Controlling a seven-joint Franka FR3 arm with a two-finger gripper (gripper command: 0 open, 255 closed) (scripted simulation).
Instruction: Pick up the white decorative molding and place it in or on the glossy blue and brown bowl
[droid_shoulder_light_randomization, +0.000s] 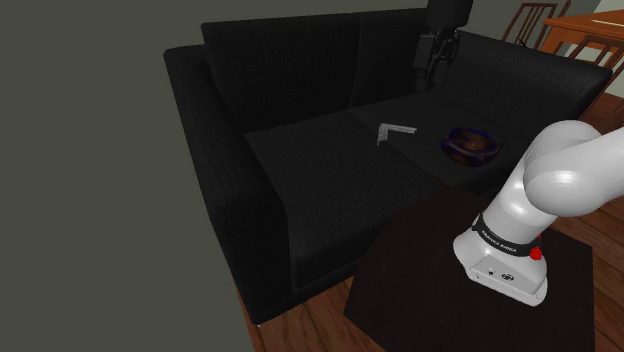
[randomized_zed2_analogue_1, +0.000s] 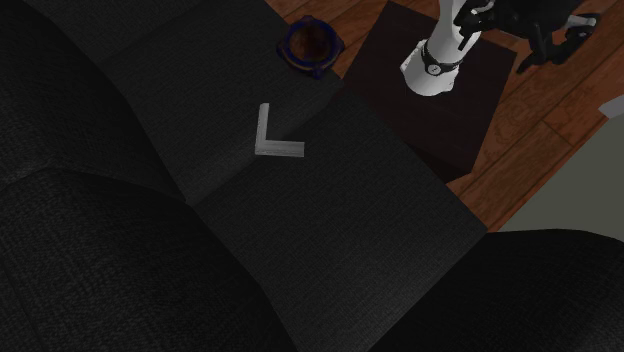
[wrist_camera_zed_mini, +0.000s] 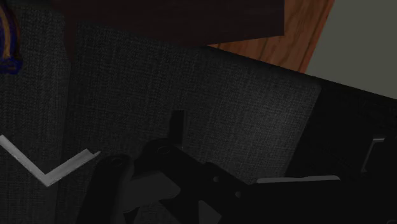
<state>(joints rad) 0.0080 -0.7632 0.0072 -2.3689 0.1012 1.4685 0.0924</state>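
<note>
The white L-shaped molding (droid_shoulder_light_randomization: 393, 130) lies flat on the black sofa's seat (droid_shoulder_light_randomization: 330, 170), near the seam between two cushions. The blue and brown bowl (droid_shoulder_light_randomization: 470, 145) sits upright on the seat a short way off, toward the shoulder view's right. From above, the second exterior view has the molding (randomized_zed2_analogue_1: 272, 140) and the bowl (randomized_zed2_analogue_1: 310, 45) apart, with nothing in the bowl. My black gripper (droid_shoulder_light_randomization: 440, 58) hangs open high over the sofa, well above both and holding nothing. In the wrist view the molding (wrist_camera_zed_mini: 48, 168) lies beside my gripper (wrist_camera_zed_mini: 277, 137), and the bowl's rim (wrist_camera_zed_mini: 6, 44) is farther off.
My arm (droid_shoulder_light_randomization: 560, 170) rises from the dark box stand (droid_shoulder_light_randomization: 430, 270) on the wood floor (randomized_zed2_analogue_1: 540, 130) in front of the sofa. The sofa's backrest (droid_shoulder_light_randomization: 290, 70) and armrest (droid_shoulder_light_randomization: 215, 140) border the seat. Wooden chairs (droid_shoulder_light_randomization: 540, 20) stand at the shoulder view's upper right.
</note>
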